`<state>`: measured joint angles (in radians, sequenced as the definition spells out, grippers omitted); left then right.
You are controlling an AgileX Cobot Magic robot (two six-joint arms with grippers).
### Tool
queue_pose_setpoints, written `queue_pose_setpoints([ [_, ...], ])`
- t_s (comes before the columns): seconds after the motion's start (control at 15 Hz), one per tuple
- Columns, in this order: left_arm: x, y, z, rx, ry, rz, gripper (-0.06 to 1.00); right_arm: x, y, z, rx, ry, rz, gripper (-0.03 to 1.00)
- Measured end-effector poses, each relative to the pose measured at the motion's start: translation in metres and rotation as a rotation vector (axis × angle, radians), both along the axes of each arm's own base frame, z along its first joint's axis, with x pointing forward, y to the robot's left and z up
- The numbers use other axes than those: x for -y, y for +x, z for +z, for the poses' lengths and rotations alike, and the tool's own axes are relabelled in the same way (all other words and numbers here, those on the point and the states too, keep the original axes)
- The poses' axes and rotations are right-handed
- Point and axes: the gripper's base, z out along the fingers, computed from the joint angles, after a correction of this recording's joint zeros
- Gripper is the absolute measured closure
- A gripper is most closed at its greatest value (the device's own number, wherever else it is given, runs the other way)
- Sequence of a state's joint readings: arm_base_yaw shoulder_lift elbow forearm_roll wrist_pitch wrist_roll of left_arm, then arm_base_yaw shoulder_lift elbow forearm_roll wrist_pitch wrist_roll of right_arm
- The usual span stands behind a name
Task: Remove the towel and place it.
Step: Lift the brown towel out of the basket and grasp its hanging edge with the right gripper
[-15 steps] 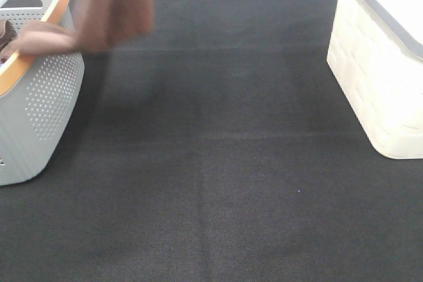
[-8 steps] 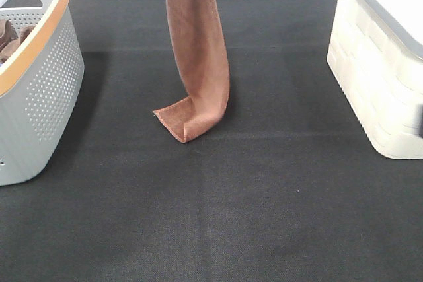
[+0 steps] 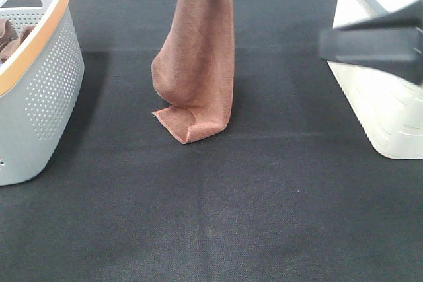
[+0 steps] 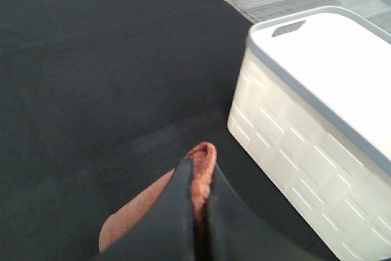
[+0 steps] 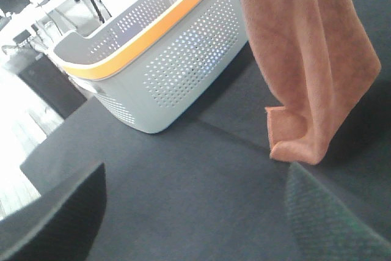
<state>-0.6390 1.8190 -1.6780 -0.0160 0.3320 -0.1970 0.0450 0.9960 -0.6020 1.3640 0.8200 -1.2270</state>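
Observation:
The brown towel (image 3: 198,64) hangs from above the top edge of the exterior view. Its lower end lies folded on the black mat (image 3: 218,203), a little left of the middle. In the left wrist view my left gripper (image 4: 200,197) is shut on the towel's upper fold (image 4: 201,157); in the exterior view this gripper is out of sight. My right gripper (image 3: 370,45) shows as a dark blur at the right, in front of the white bin. In its wrist view its fingers (image 5: 58,215) stand wide apart and empty, facing the towel (image 5: 311,59) from a distance.
A grey perforated basket with an orange rim (image 3: 39,97) stands at the left edge and holds more brown cloth (image 3: 10,37); it also shows in the right wrist view (image 5: 165,59). A white open bin (image 3: 390,117) stands at the right and shows in the left wrist view (image 4: 311,145).
The towel has swung from above the basket to the middle of the mat, its lower end has landed, and it now slumps lower. My right gripper has come in from the right.

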Motion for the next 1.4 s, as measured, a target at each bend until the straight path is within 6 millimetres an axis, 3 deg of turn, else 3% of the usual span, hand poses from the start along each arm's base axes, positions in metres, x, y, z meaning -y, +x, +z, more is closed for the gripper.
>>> queue_pose_setpoints([
  [0.07,0.005,-0.003,0.001,0.018,0.006,-0.02,0.94,-0.009,0.008,0.002,0.028,-0.037,0.038,0.21],
  [0.13,0.01,-0.007,0.001,0.03,0.012,-0.039,0.94,-0.03,0.018,0.002,0.092,-0.132,0.102,0.21],
  [0.2,0.011,-0.008,0.001,0.027,0.009,-0.042,0.94,-0.044,0.025,-0.002,0.127,-0.196,0.101,0.21],
  [0.27,0.011,-0.008,0.001,0.027,0.009,-0.042,0.94,-0.044,0.025,-0.002,0.127,-0.196,0.101,0.21],
  [0.4,0.01,-0.01,0.005,0.024,-0.009,-0.041,0.94,-0.071,0.039,-0.011,0.19,-0.291,0.034,0.21],
  [0.73,0.0,-0.023,0.039,0.109,-0.078,-0.039,0.94,-0.155,0.055,-0.047,0.275,-0.459,-0.026,0.21],
  [0.87,-0.002,-0.025,0.042,0.125,-0.076,-0.043,0.94,-0.178,0.063,-0.047,0.298,-0.457,-0.019,0.21],
  [1.0,-0.005,-0.029,0.05,0.149,-0.075,-0.047,0.94,-0.193,0.074,-0.048,0.28,-0.434,-0.043,0.21],
  [1.4,-0.018,-0.044,0.081,0.254,-0.071,-0.052,0.94,-0.192,0.093,-0.056,0.191,-0.361,-0.281,0.21],
])
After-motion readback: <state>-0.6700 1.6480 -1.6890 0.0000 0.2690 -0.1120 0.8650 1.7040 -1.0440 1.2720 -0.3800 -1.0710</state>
